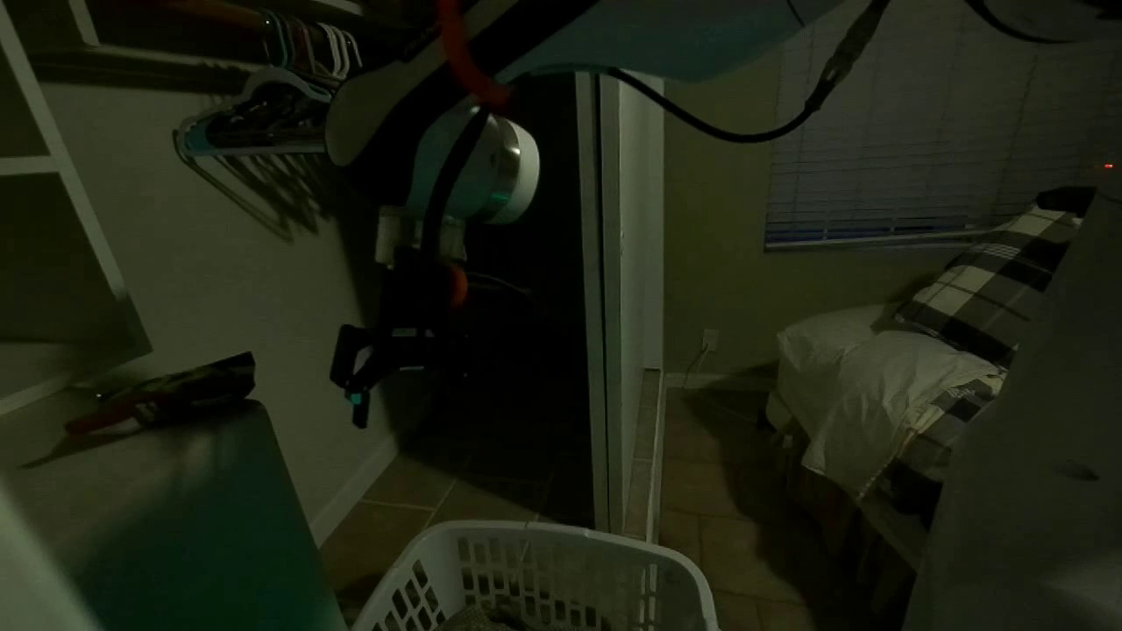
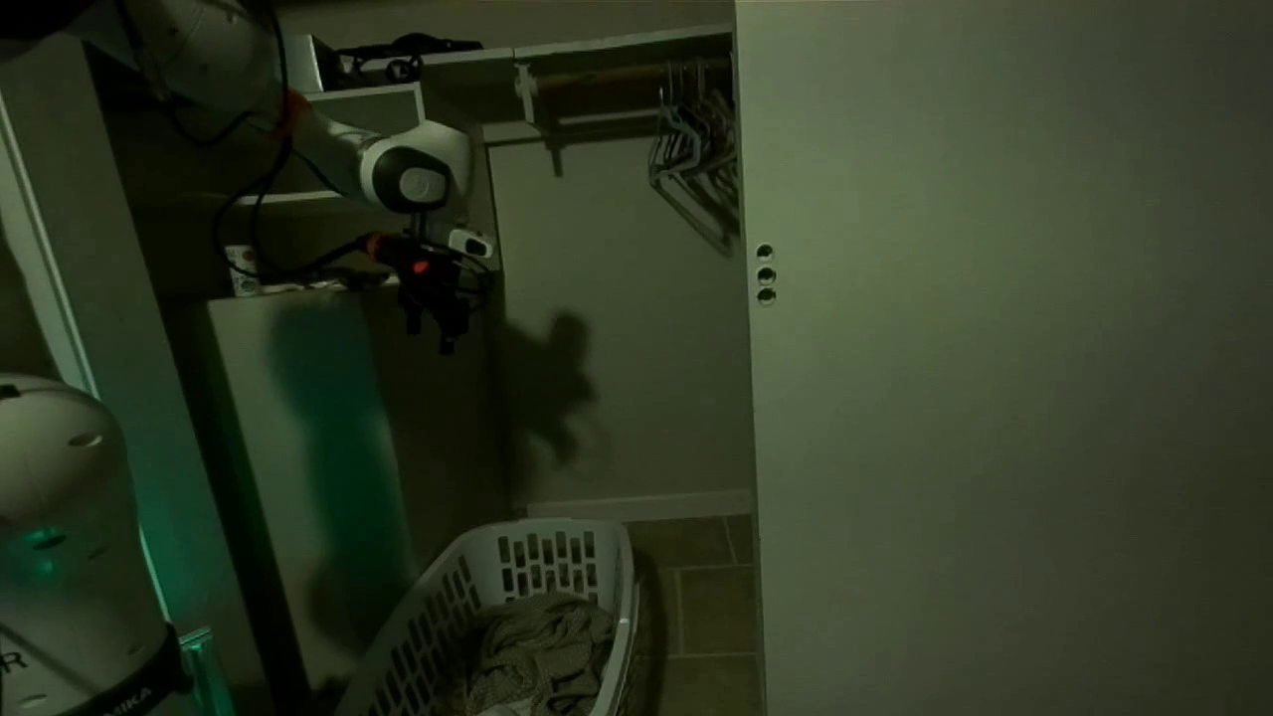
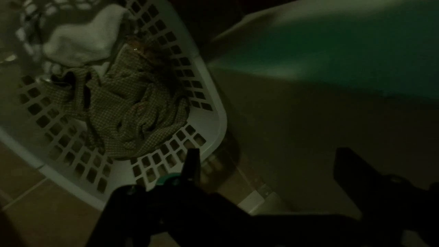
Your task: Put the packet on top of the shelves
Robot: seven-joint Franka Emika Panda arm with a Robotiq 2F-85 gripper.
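Note:
The packet (image 1: 188,390), dark with a reddish end, lies on the pale green cabinet top in an exterior view, its far end near the edge. A dark shape on that top in an exterior view (image 2: 363,280) is too dim to identify. The white shelves (image 1: 83,219) rise behind the cabinet and also show in an exterior view (image 2: 298,198), partly behind my arm. My gripper (image 2: 431,338) hangs pointing down beside the cabinet, below its top and apart from the packet. In the wrist view my gripper (image 3: 267,152) is open with nothing between the fingers; the packet is out of view there.
The pale green cabinet (image 2: 269,398) stands beside a white lattice laundry basket (image 3: 221,123) with cloth (image 3: 133,103). A white canister (image 2: 242,270) stands on the cabinet. Hangers (image 2: 686,149) hang from a rail. Dark items (image 2: 403,65) lie on top of the shelves. A sliding door (image 2: 995,348) bounds the closet.

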